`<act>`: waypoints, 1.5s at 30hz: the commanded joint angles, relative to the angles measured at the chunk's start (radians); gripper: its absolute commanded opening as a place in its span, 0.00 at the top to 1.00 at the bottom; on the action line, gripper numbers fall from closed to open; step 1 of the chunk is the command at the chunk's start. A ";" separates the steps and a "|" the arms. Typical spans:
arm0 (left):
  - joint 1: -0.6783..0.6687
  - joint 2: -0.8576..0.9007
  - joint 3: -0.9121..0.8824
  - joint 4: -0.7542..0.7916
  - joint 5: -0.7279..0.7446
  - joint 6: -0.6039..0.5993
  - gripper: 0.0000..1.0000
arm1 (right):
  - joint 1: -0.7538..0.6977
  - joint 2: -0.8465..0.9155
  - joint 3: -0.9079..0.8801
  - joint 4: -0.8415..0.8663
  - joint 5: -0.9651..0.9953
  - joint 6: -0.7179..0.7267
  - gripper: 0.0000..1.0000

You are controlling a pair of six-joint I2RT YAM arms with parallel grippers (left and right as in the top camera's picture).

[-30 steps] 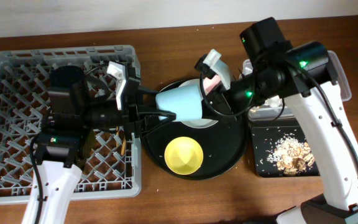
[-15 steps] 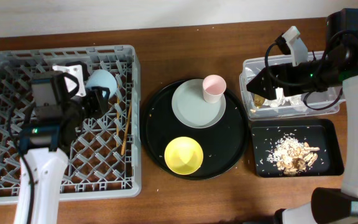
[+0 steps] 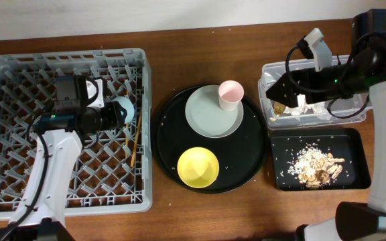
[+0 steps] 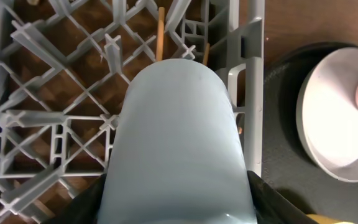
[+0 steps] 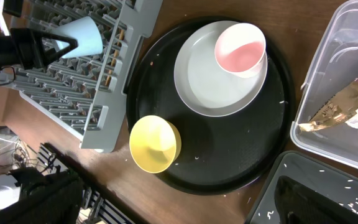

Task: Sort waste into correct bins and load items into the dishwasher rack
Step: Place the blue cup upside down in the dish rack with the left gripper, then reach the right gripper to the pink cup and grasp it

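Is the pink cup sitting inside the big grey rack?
No, the pink cup stands on the white plate on the round black tray, outside the grey rack.

Brown wooden bench (image 3: 200, 214) carrying a grey dishwasher rack (image 3: 66, 55) left, round black tray (image 3: 246, 161) centre, clear tub (image 3: 354, 115) and shallow black bin (image 3: 354, 144) right.

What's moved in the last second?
The left end effector carried the light blue cup from over the round black tray into the dishwasher rack, still gripping it. The right end effector swung from the pink cup to over the clear tub. White plate, pink cup, yellow bowl and chopsticks stayed put.
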 commanded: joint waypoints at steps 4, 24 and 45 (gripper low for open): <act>0.003 0.003 0.003 0.000 -0.002 -0.002 0.25 | -0.003 0.002 -0.005 0.000 0.013 -0.010 0.01; -0.052 -0.171 0.064 -0.322 0.143 -0.009 0.01 | 0.454 0.031 -0.320 0.613 0.596 0.368 0.73; -0.052 -0.171 0.064 -0.322 0.143 -0.009 0.01 | 0.494 0.137 -0.238 0.594 0.511 0.354 0.96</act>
